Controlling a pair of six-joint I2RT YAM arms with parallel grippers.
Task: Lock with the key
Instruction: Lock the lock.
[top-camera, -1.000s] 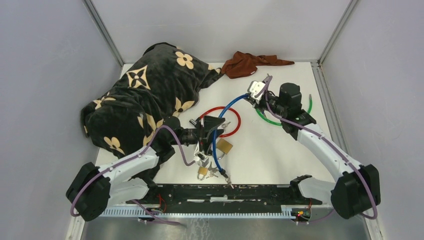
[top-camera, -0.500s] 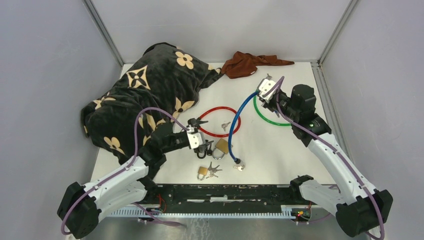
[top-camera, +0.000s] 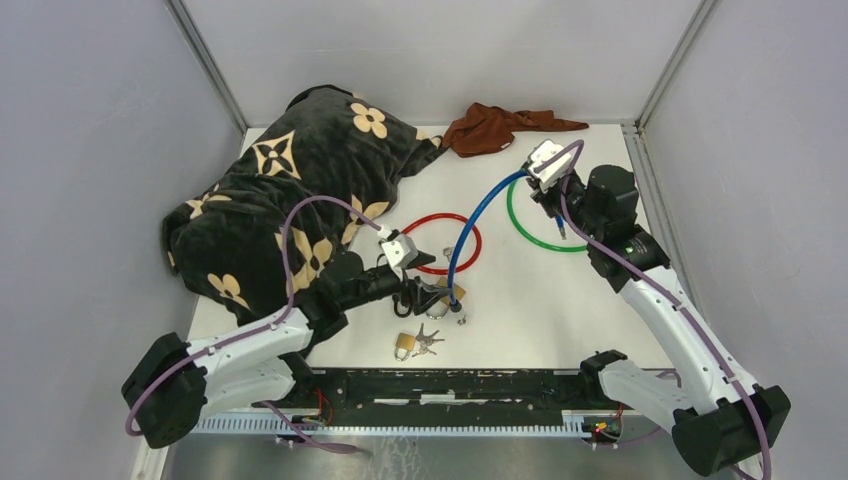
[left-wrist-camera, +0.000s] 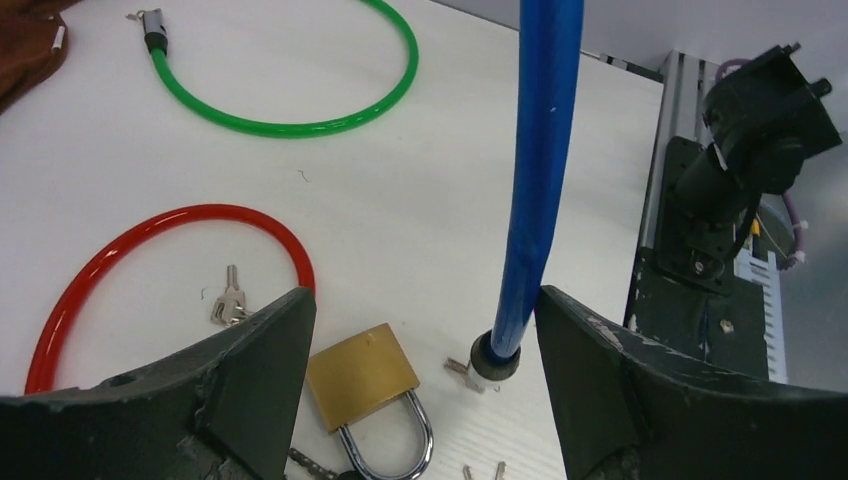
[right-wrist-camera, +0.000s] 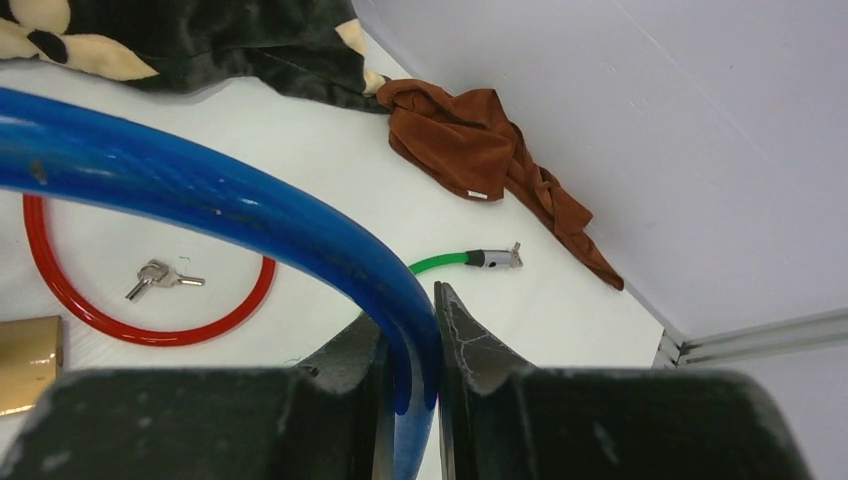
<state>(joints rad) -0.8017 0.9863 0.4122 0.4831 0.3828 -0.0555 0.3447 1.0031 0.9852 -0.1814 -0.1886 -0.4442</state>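
A blue cable lock (top-camera: 470, 225) arches from my right gripper (top-camera: 548, 180) down to the table. In the right wrist view that gripper (right-wrist-camera: 410, 340) is shut on the blue cable (right-wrist-camera: 200, 190). The cable's black end cap (left-wrist-camera: 497, 357) hangs just over the table, and a small key (left-wrist-camera: 462, 368) sticks out beside it. My left gripper (left-wrist-camera: 425, 330) is open, well above the table. In the left wrist view its fingers straddle the end cap and a brass padlock (left-wrist-camera: 362, 375), touching neither. From above, the left gripper (top-camera: 420, 290) sits at the table's middle front.
A red cable ring (top-camera: 440, 215) with loose keys (left-wrist-camera: 230, 300) inside lies behind the padlock. A green cable ring (top-camera: 530, 240) lies at the right. A small padlock with keys (top-camera: 405, 345) sits near the front rail. A black flowered blanket (top-camera: 290, 190) covers the left, and a brown cloth (top-camera: 495, 128) lies at the back.
My right gripper has carried the blue cable back and to the right, dragging its free end away from the front rail. My left gripper has opened wider and turned toward that end.
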